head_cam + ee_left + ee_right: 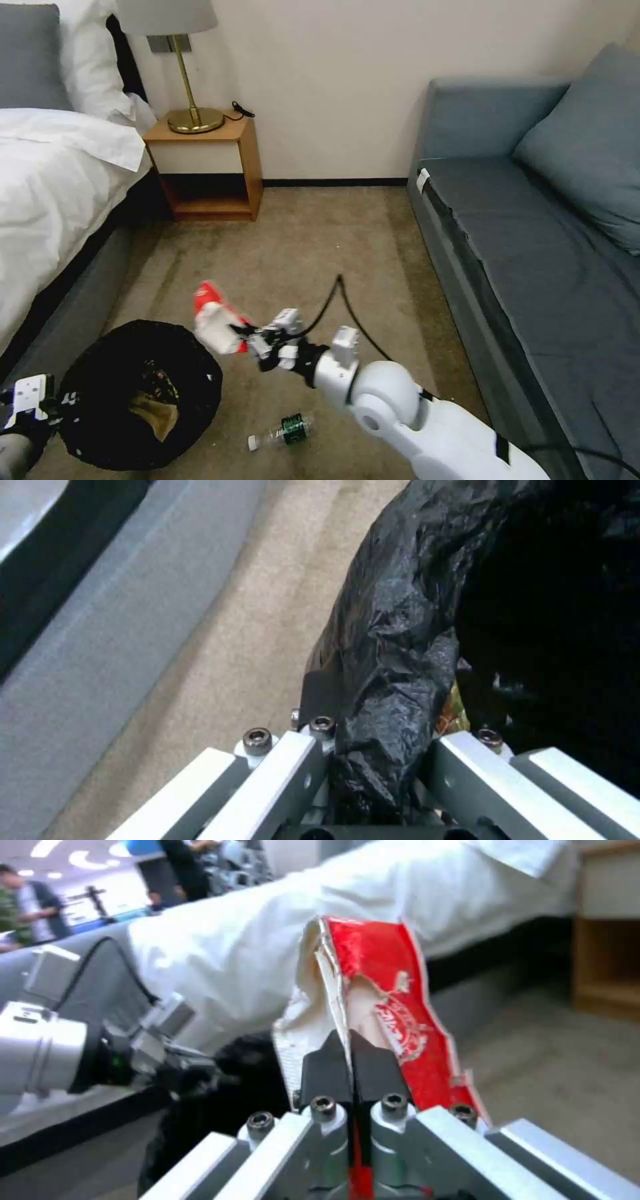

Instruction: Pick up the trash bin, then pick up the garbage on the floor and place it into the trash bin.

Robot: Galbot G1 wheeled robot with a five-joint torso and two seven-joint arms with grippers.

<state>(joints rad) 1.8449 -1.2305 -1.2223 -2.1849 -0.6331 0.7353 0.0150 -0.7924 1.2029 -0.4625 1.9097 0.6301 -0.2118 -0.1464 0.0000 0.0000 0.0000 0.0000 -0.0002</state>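
Note:
The trash bin (93, 373), lined with a crinkly black bag, hangs low at the left with my left gripper (61, 404) shut on its rim. The left wrist view shows the bag (400, 630) bunched between that left gripper (380, 720). A brown paper bag (159, 415) lies inside the bin. My right gripper (252, 339) is shut on a red-and-white crushed packet (212, 319), held just beside the bin's right rim, above the carpet. In the right wrist view the packet (380, 970) sticks up from the closed right gripper (350, 1055). A clear bottle with a green label (283, 430) lies on the floor.
A white-covered bed (53, 187) runs along the left. A wooden nightstand (207, 167) with a brass lamp (190, 80) stands against the far wall. A grey-blue sofa (533, 233) lines the right. Beige carpet (300, 247) lies open between them.

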